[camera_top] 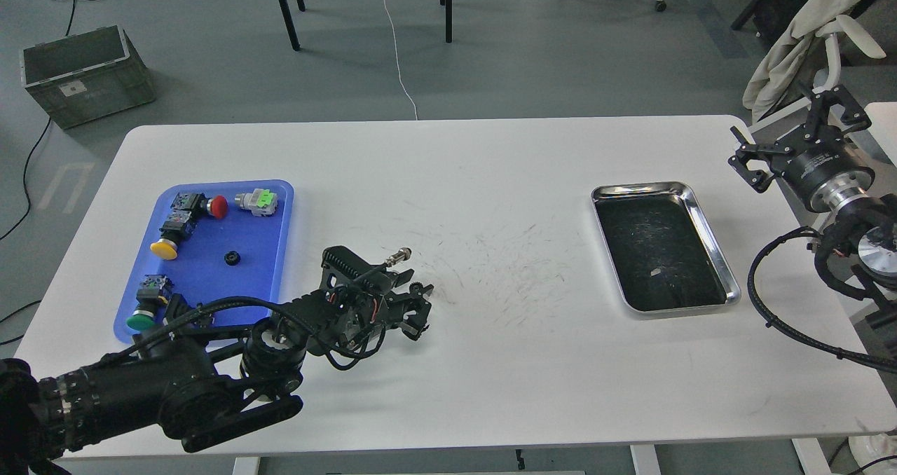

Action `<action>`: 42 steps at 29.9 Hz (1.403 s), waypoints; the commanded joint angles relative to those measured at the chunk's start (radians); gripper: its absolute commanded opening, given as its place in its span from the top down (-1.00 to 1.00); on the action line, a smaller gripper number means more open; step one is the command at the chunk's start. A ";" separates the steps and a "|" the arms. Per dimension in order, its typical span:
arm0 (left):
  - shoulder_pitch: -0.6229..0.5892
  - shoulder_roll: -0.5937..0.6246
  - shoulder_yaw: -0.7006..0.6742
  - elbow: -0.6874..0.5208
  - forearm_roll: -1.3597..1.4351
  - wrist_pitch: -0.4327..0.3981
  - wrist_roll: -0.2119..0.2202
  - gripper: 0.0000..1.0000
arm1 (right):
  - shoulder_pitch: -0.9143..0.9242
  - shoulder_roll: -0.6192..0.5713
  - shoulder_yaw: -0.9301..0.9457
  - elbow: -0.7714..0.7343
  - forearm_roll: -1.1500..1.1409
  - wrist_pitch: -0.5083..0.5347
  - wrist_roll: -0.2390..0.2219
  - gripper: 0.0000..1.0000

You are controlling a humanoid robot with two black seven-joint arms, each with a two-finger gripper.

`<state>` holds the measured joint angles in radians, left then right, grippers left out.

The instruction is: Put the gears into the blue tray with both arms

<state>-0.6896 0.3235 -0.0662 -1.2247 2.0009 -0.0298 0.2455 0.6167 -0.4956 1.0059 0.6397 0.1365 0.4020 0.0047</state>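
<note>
One gear (230,257), a tiny black toothed wheel, lies in the middle of the blue tray (210,282) at the table's left. A second gear (416,288) rests on the white table, right of the tray. My left gripper (419,310) lies low over the table with its fingers apart, and this gear is between its fingertips, right at the lower one; I cannot tell if they touch. At the table's far right edge my right gripper (792,133) hangs wide open and empty, far from both gears.
Several push-button switches lie in the blue tray: red (217,207), yellow (162,249), green (141,319) and a grey one with a green cap (256,200). A shiny steel tray (709,238) with a black liner sits right of centre. A grey crate (84,76) stands on the floor.
</note>
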 commanded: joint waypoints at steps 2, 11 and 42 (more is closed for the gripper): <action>0.007 0.008 0.000 0.001 -0.001 -0.001 0.000 0.73 | 0.000 -0.003 0.000 0.000 0.000 0.000 0.000 -0.96; -0.008 0.055 -0.032 -0.022 -0.022 0.001 -0.002 0.86 | 0.000 -0.005 -0.001 0.000 0.000 0.000 0.000 -0.96; -0.191 0.523 -0.279 -0.101 -0.369 -0.061 -0.066 0.86 | 0.005 -0.011 -0.007 0.003 0.000 0.000 0.000 -0.96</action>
<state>-0.8808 0.8500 -0.3461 -1.3941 1.6315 -0.0914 0.1980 0.6185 -0.5078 1.0039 0.6431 0.1365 0.4019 0.0046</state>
